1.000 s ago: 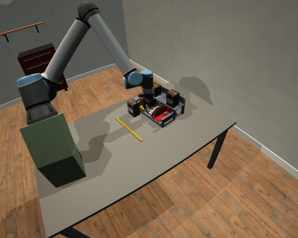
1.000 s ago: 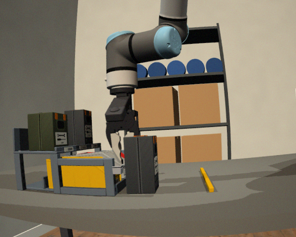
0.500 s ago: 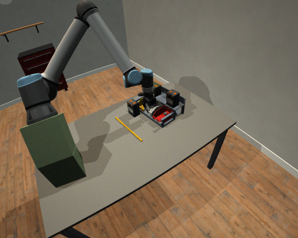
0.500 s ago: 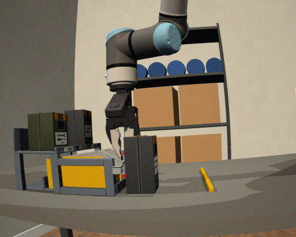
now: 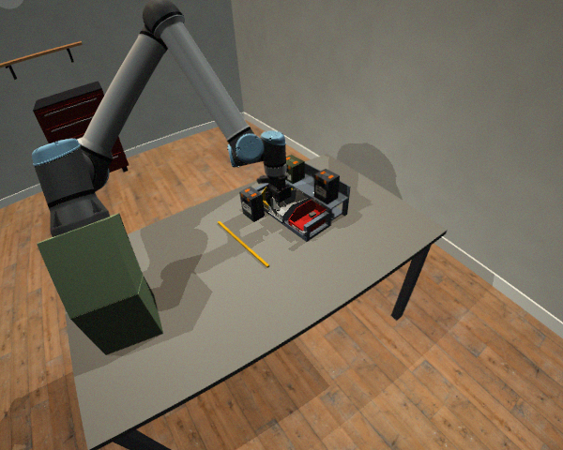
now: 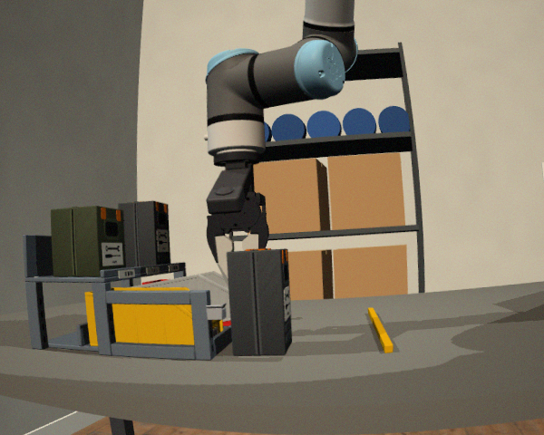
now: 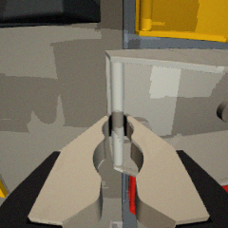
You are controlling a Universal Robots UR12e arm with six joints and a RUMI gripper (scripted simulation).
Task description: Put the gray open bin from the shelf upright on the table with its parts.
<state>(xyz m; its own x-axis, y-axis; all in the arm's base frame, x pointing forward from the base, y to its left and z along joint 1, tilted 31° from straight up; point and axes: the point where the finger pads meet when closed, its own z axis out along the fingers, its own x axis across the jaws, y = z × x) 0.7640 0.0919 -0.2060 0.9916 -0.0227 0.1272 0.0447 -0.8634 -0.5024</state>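
The gray open bin (image 7: 166, 95) shows in the wrist view with its thin side wall between my fingers. My gripper (image 7: 117, 116) is shut on that wall. In the exterior view the gripper (image 6: 237, 243) hangs just behind a dark upright case (image 6: 258, 302), and the gray bin (image 6: 199, 281) shows tilted at the front of the small shelf rack (image 6: 117, 299). In the top view the gripper (image 5: 277, 193) is over the rack's near-left end, with the gray bin (image 5: 281, 211) under it. I cannot see the bin's parts clearly.
A red bin (image 5: 307, 215) and a yellow bin (image 6: 145, 323) sit in the rack. A green case (image 6: 87, 241) and a dark case (image 6: 148, 234) stand on top of it. A yellow bar (image 5: 243, 244) lies on the table, and a large green box (image 5: 98, 285) stands at its left end.
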